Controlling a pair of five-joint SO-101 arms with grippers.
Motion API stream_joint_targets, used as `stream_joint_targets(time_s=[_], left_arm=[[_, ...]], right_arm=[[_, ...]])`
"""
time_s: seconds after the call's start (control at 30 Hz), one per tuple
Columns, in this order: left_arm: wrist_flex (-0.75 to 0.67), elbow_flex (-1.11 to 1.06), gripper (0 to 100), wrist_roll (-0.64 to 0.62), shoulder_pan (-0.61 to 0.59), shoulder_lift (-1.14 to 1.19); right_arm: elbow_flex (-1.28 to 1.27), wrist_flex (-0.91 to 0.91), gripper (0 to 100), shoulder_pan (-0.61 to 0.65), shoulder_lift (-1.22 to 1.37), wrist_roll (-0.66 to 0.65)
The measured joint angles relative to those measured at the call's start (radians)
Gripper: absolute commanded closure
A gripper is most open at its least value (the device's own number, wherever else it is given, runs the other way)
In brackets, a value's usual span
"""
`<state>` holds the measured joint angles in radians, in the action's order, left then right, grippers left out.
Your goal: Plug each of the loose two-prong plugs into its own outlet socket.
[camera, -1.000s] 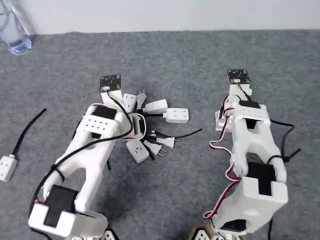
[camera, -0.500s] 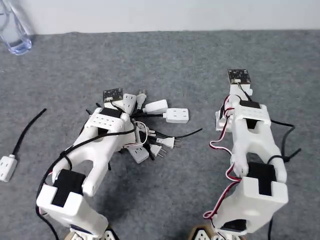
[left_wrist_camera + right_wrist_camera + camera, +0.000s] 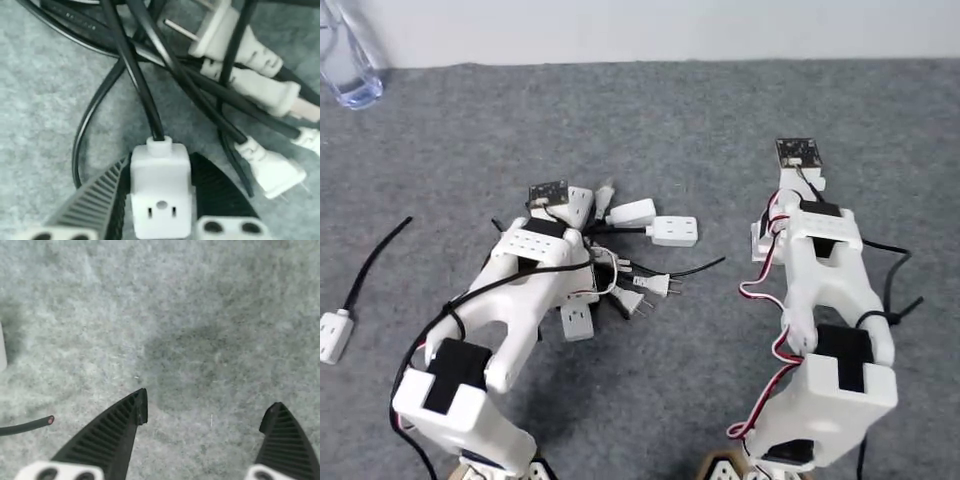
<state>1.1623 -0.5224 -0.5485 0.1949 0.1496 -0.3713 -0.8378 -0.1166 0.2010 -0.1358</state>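
My left gripper is closing on a white outlet socket and over the last second has come down onto it in the cord tangle. That readies it for mating, with the loose plugs lying just beyond; my right gripper hangs spread over the grey carpet

No writing or numbers can be read — none.

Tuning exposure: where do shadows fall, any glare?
High view: even light, faint shadow beside the left arm. Right wrist view: soft dark patch on the carpet ahead of the right end effector. Left wrist view: thin shadows under the cables, no glare on the socket.
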Motion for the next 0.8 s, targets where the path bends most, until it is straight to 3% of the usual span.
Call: stream_joint_targets(time_s=[0.27,0.53,0.67,0.8], left_arm=[[0.061,-0.003,99,0.04,0.002,-0.057],[0.284,0.17,99,0.08,-0.04,-0.259],[0.39,0.252,99,0.193,-0.157,-0.4],[0.41,0.264,98,0.321,-0.376,-0.506]], right_arm=[[0.0,0.0,64.1,0.0,0.0,0.0],[0.0,0.0,64.1,0.0,0.014,0.0],[0.0,0.0,64.1,0.0,0.028,0.0],[0.0,0.0,64.1,0.0,0.028,0.0]])
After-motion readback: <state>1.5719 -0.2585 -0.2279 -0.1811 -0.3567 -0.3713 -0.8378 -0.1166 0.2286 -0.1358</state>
